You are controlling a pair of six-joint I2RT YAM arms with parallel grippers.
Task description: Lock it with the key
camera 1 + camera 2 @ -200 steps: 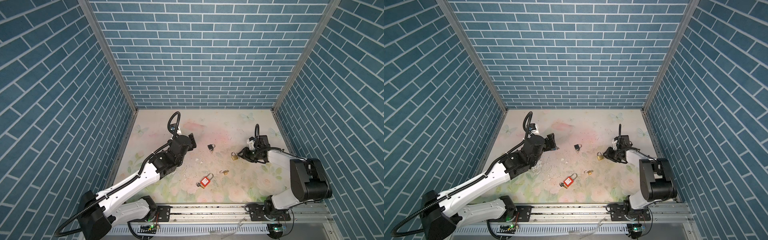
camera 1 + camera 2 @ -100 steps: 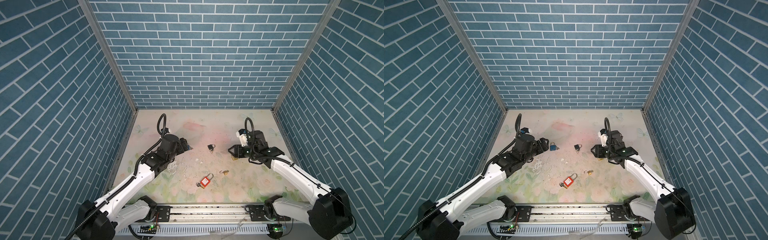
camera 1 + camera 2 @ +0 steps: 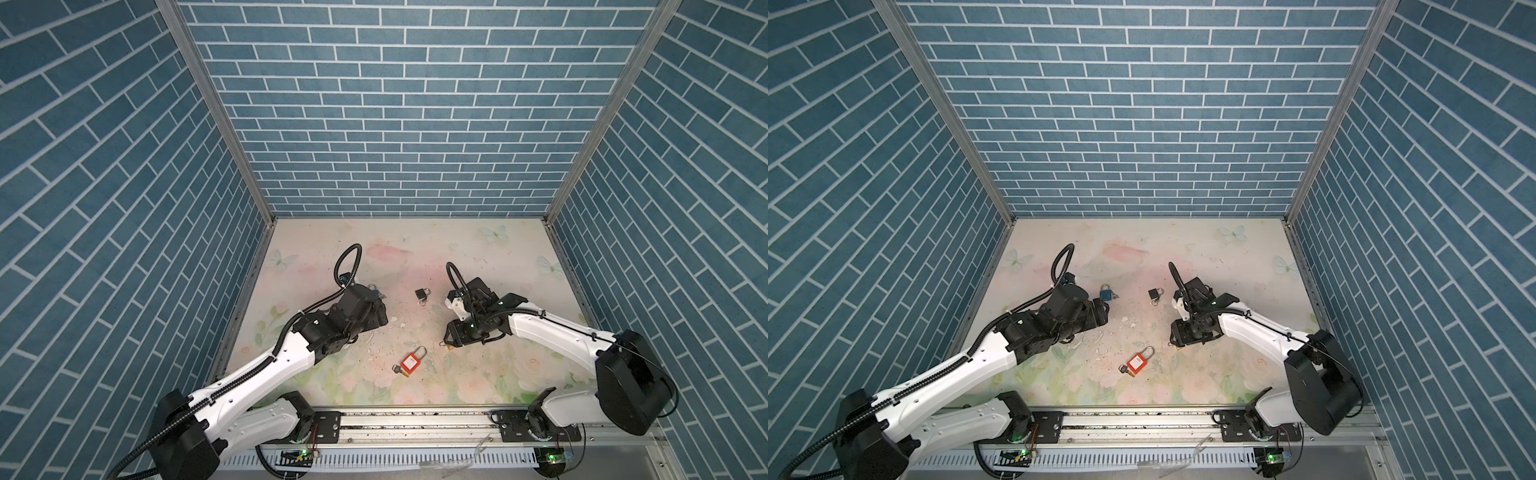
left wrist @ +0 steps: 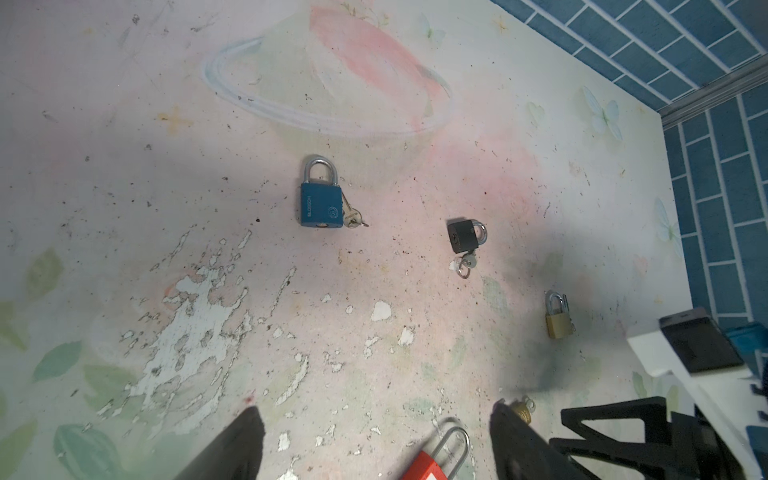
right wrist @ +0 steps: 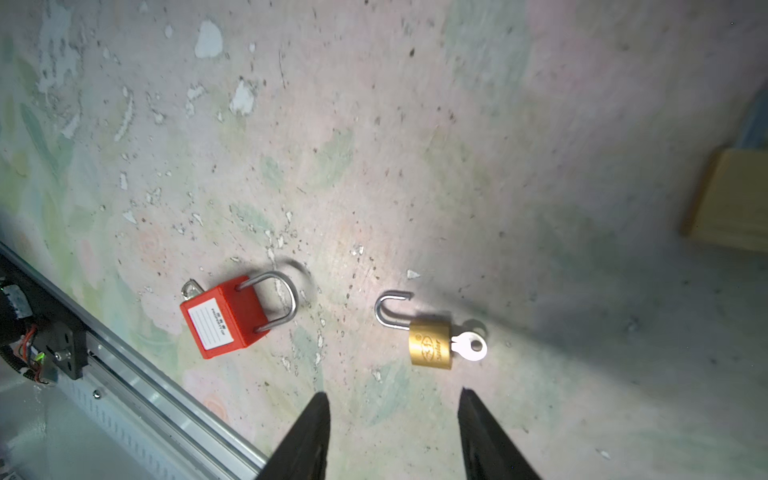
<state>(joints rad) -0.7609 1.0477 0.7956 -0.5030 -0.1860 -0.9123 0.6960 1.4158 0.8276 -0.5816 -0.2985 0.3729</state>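
The right gripper [image 5: 393, 392] hangs just over the desk [image 3: 415, 249], right of its middle, with its jaws partly apart and nothing between them. The right wrist view shows the brass padlock [image 5: 430, 343] lying flat just ahead of the fingertips, its shackle swung open and a white key [image 5: 471, 347] in its base. In both top views only a sliver of brass peeks out beneath that gripper. The red padlock [image 5: 226, 322] lies beside it, nearer the front edge. The left gripper [image 4: 376, 411] is spread wide and empty. Its wrist view shows the blue padlock [image 4: 320, 203] whole, while in a top view the gripper hides most of it. That view also shows the black padlock [image 4: 465, 237] and a second brass padlock [image 4: 559, 320].
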